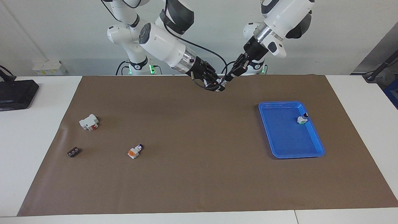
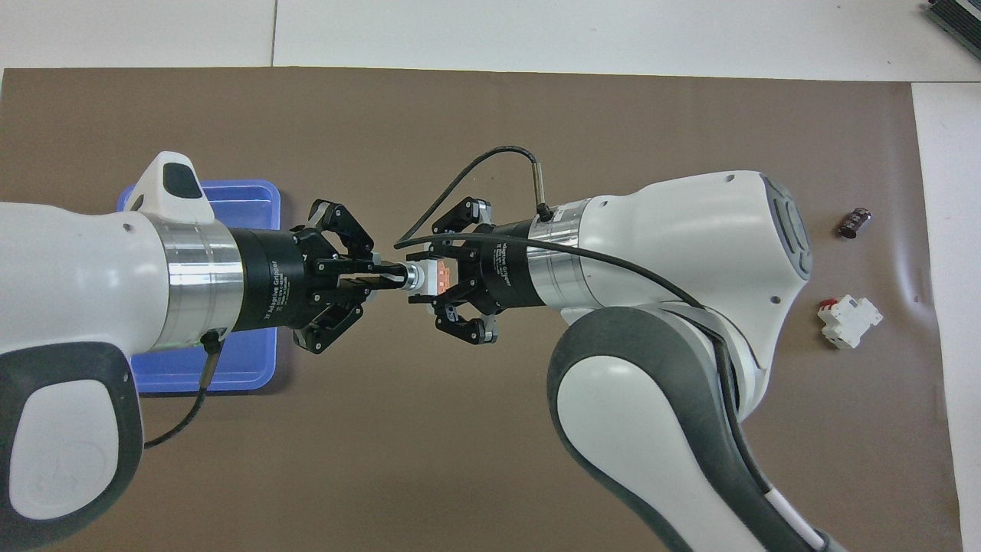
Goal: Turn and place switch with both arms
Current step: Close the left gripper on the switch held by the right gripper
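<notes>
The switch (image 2: 426, 277), white with an orange part and a black tip, hangs in the air between both grippers, over the brown mat near the robots' end. My right gripper (image 2: 443, 277) is shut on its white and orange body. My left gripper (image 2: 385, 274) is shut on its black tip from the other end. In the facing view the switch (image 1: 220, 83) sits where the left gripper (image 1: 226, 78) and the right gripper (image 1: 215, 84) meet. A second, similar switch (image 1: 135, 151) lies on the mat toward the right arm's end.
A blue tray (image 1: 281, 140) toward the left arm's end holds a white-and-green switch (image 1: 301, 119). A white block with a red part (image 1: 89, 122) and a small dark part (image 1: 73, 152) lie toward the right arm's end. A black device (image 1: 15, 93) sits off the mat.
</notes>
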`<state>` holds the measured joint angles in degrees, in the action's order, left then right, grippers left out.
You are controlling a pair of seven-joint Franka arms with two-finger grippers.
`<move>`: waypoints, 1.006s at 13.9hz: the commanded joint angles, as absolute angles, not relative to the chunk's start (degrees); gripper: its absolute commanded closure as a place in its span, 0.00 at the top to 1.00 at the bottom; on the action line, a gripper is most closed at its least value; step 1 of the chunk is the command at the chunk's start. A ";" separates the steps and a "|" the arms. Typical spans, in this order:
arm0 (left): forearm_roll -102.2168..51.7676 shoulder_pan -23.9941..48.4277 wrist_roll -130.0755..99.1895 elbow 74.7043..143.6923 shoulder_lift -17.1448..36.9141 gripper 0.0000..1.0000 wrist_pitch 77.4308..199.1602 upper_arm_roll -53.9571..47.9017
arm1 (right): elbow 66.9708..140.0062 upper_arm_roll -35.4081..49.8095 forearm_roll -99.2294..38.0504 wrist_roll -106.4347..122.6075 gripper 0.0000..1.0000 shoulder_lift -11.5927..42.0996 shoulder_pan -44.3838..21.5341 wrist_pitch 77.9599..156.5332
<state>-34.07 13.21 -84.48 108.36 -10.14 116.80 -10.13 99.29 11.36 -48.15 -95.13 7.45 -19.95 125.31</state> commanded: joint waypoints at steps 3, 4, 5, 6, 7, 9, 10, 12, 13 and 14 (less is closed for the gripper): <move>-32.61 14.06 -100.34 110.04 -11.08 0.00 119.97 -10.02 | 98.88 11.78 -47.72 -96.77 0.00 7.12 -19.95 124.45; -30.78 14.06 -105.07 110.04 -11.16 0.00 119.97 -10.11 | 98.88 11.78 -47.72 -96.77 0.00 7.12 -19.95 124.45; -28.85 14.06 -110.69 110.13 -11.16 0.00 119.97 -10.46 | 98.88 11.78 -47.72 -96.77 0.00 7.12 -19.95 124.45; -26.91 14.15 -116.14 110.13 -11.16 0.00 119.88 -11.33 | 98.88 11.78 -47.64 -96.77 0.00 7.12 -19.95 124.37; -26.02 14.06 -121.85 110.13 -11.25 0.00 119.80 -11.51 | 98.88 11.78 -47.64 -96.68 0.00 7.12 -19.95 124.37; -25.93 13.37 -133.45 110.56 -11.34 0.00 119.79 -11.43 | 98.88 11.78 -47.64 -96.68 0.00 7.12 -19.95 124.37; -25.93 13.10 -138.29 110.65 -11.34 0.00 119.71 -11.43 | 98.88 11.78 -47.64 -96.68 0.00 7.12 -19.95 124.37; -25.66 12.14 -147.08 110.65 -11.34 0.00 119.45 -11.42 | 98.88 11.78 -47.64 -96.68 0.00 7.12 -19.95 124.37; -25.58 11.52 -151.04 110.74 -11.34 0.00 119.18 -11.34 | 98.88 11.78 -47.64 -96.68 0.00 7.12 -19.95 124.37; -24.27 11.51 -154.13 110.66 -11.34 0.00 119.18 -11.42 | 98.88 11.78 -47.64 -96.68 0.00 7.12 -19.95 124.37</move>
